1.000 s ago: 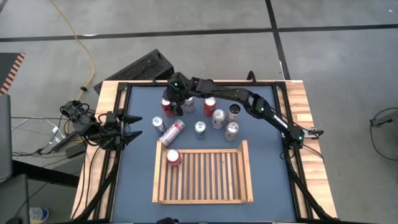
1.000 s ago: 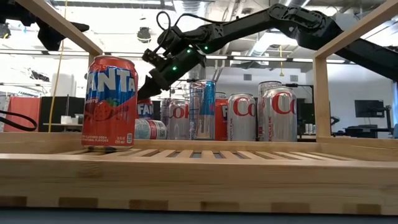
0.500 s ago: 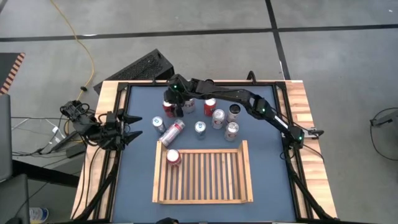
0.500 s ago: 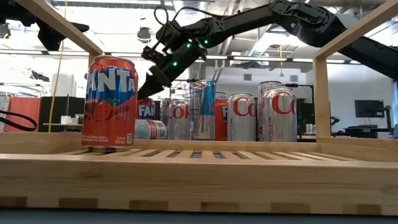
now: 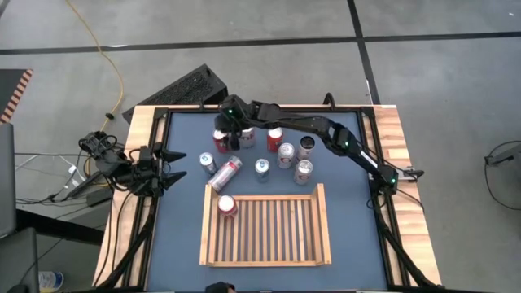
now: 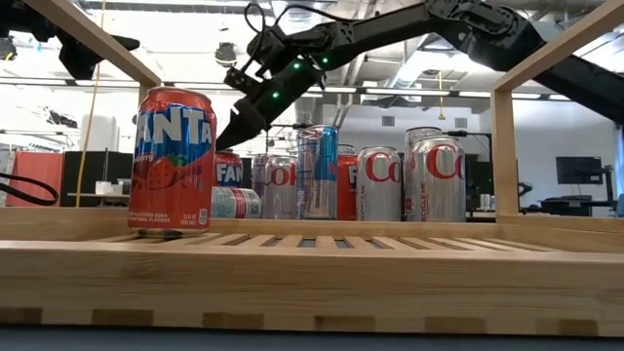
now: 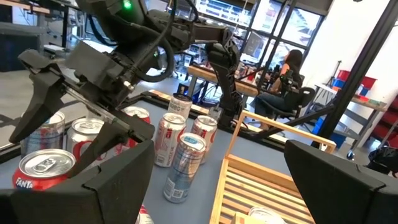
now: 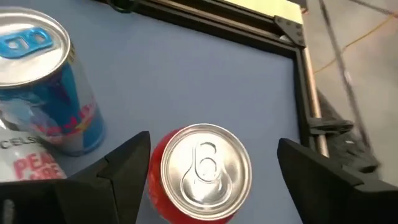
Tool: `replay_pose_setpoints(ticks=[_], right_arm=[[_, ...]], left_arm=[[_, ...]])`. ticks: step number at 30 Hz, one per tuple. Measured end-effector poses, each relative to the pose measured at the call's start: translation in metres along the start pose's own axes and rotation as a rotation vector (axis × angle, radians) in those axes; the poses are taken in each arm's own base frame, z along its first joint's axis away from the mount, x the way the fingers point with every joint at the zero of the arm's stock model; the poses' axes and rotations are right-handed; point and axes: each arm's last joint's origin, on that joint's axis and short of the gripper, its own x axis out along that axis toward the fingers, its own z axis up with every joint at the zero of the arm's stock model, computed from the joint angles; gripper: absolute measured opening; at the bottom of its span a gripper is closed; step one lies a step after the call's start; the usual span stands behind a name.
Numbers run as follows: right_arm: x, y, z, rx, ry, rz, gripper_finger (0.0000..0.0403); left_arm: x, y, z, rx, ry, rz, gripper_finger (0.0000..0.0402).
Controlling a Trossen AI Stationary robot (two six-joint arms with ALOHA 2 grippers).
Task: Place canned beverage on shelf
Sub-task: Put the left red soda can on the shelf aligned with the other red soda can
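Observation:
The shelf (image 5: 319,224), a light-wood slatted tray, lies at the table's near middle. A red Fanta can (image 6: 174,161) stands upright in its far left corner. Beyond the tray stands a cluster of cans. My right gripper (image 5: 226,134) reaches to the far left of that cluster, slanting down, open. Its fingers stand on either side of an upright red can (image 8: 206,171), above its top, without touching it. A blue-topped can (image 8: 37,81) stands next to that can. My left gripper (image 5: 184,168) waits open at the table's left edge.
Several more upright cans (image 5: 285,155) stand beyond the tray's far rim, and a red-and-silver can (image 5: 226,172) lies on its side near the tray's far left corner. A wooden border with black rails (image 5: 381,163) frames the blue tabletop. A person sits in the room beyond (image 7: 289,68).
My right gripper has risen a little above the red can at the far left of the cluster, staying open. The cans have kept their places.

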Motion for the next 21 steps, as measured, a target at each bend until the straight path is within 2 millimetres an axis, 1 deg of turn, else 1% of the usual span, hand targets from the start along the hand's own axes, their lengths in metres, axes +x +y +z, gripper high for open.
replay_pose_setpoints(ticks=[6, 8, 11, 16, 21], right_arm=[[0.004, -0.005, -0.008, 0.052, 0.008, 0.030, 0.0329], [0.013, -0.001, -0.014, 0.056, 0.013, 0.055, 0.0329], [0.020, 0.005, -0.020, 0.060, 0.044, 0.074, 0.0329], [0.025, 0.007, -0.022, 0.038, 0.042, 0.073, 0.0324], [0.026, 0.007, -0.021, 0.034, 0.053, 0.030, 0.0303]], left_arm=[[0.000, 0.000, 0.000, -0.001, 0.000, 0.001, 0.0348], [0.000, 0.000, 0.000, -0.001, -0.001, 0.001, 0.0348], [0.000, 0.000, 0.000, -0.002, -0.002, 0.002, 0.0348], [0.000, 0.000, 0.000, -0.001, -0.003, 0.006, 0.0348], [0.000, 0.000, 0.000, 0.003, -0.003, 0.011, 0.0348]])
